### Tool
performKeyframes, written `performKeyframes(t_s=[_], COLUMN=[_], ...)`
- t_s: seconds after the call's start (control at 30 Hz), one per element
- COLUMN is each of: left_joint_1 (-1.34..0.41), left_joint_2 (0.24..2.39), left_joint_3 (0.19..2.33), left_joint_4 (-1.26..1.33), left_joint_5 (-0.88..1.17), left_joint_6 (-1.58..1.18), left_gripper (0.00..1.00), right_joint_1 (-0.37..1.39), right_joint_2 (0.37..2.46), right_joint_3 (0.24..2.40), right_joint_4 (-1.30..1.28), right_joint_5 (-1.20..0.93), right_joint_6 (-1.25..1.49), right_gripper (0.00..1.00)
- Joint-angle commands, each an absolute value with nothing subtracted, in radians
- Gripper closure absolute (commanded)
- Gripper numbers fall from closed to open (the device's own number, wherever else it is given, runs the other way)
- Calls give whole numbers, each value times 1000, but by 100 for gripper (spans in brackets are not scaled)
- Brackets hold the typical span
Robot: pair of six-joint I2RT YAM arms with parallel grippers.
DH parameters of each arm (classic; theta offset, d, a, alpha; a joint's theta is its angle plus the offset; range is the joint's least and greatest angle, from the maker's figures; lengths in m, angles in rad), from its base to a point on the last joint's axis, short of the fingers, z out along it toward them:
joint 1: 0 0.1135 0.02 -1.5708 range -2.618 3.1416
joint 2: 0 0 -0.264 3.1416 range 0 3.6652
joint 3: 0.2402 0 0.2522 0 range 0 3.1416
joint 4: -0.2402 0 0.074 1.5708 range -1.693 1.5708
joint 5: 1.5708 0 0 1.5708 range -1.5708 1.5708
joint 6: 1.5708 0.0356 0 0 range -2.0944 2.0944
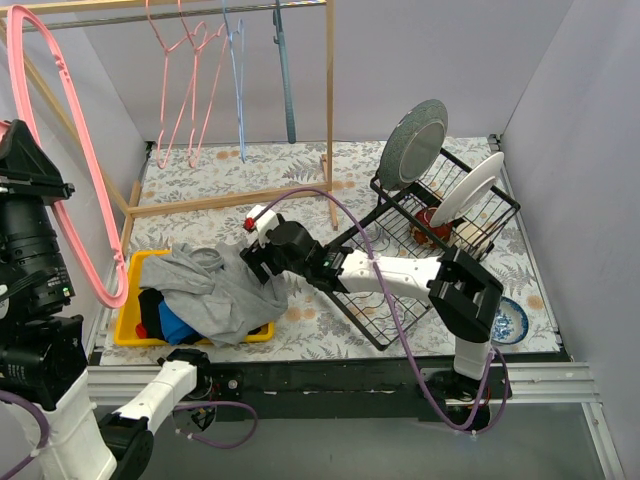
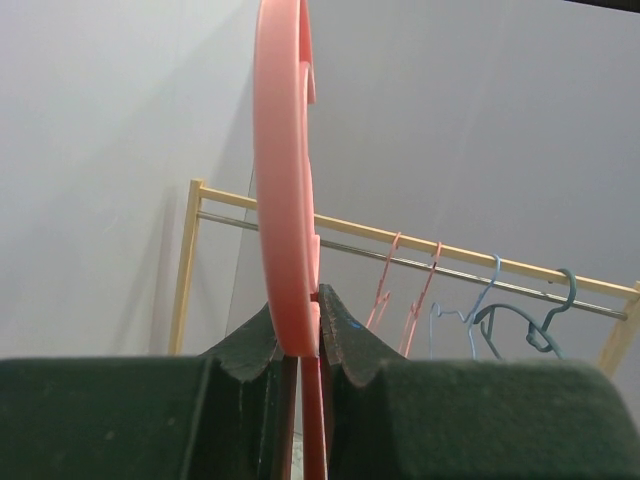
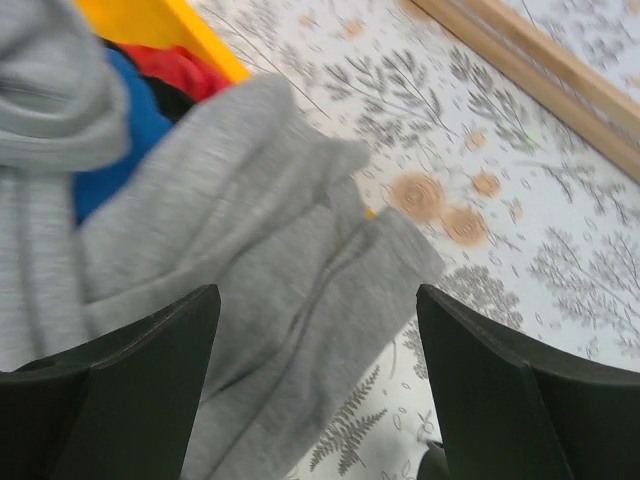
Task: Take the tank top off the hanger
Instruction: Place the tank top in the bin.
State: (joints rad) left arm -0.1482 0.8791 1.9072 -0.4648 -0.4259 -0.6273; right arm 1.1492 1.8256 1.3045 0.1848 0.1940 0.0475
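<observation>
- Grey and soft, the tank top (image 1: 215, 290) lies heaped over the yellow bin (image 1: 128, 300) at the left front of the flower-patterned counter (image 1: 300, 170). One fold spills off the bin's right end onto the counter.
- The pink hanger (image 2: 285, 180) is nowhere near it. The left fingers (image 2: 328, 320) are clamped together on its rim and hold it up high at the far left, well apart from the cloth, and the parts I can see look bare.
- The right fingers (image 1: 258, 262) hang just above the spilled fold, spread wide with nothing between them. The cloth lies directly under them and runs away to their left.
- The heap's long run goes left to right across the bin, so the right arm is far nearer to it.
- By my reckoning the top is already free of the hanger, and little is left except gripping the cloth again and lifting the right arm clear.
- A blue garment (image 1: 175, 325), plus something red and something black, sits under the grey in the bin.
- The wire dish rack (image 1: 400, 310) with its plates stands close under the right forearm, and the arm's purple cable (image 1: 385, 290) loops over it. That is the snag to watch.
- The wooden clothes rail (image 1: 230, 200) with spare hangers stands behind, out of the way.
</observation>
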Motion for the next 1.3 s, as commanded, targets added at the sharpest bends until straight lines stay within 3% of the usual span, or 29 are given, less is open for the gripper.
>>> performKeyframes(t_s=[0.0, 0.67, 0.87, 0.97, 1.0, 1.1, 1.27], left_joint_1=[-153, -153, -153, -153, -153, -153, -153], left_joint_2=[891, 879, 865, 854, 854, 850, 839], left_joint_3=[1941, 1904, 1878, 1861, 1858, 1850, 1818], left_joint_4=[-451, -463, -457, -449, -448, -449, -456], left_joint_5=[-439, -437, -449, -456, -457, -460, -454], left_joint_6=[-614, -638, -637, -637, -637, -640, -655], left_gripper=[100, 100, 100, 100, 100, 100, 100], right_joint_1=[1138, 1101, 1100, 1100, 1100, 1100, 1107], right_joint_2=[1844, 1965, 1993, 1994, 1987, 1970, 1936], right_joint_3=[1316, 1347, 1362, 1365, 1365, 1368, 1373], right_joint_4=[198, 203, 195, 193, 195, 206, 203], right_joint_5=[360, 247, 253, 250, 255, 247, 242], right_joint_6=[144, 314, 311, 299, 287, 259, 232], right_gripper=[15, 32, 51, 70, 81, 97, 99])
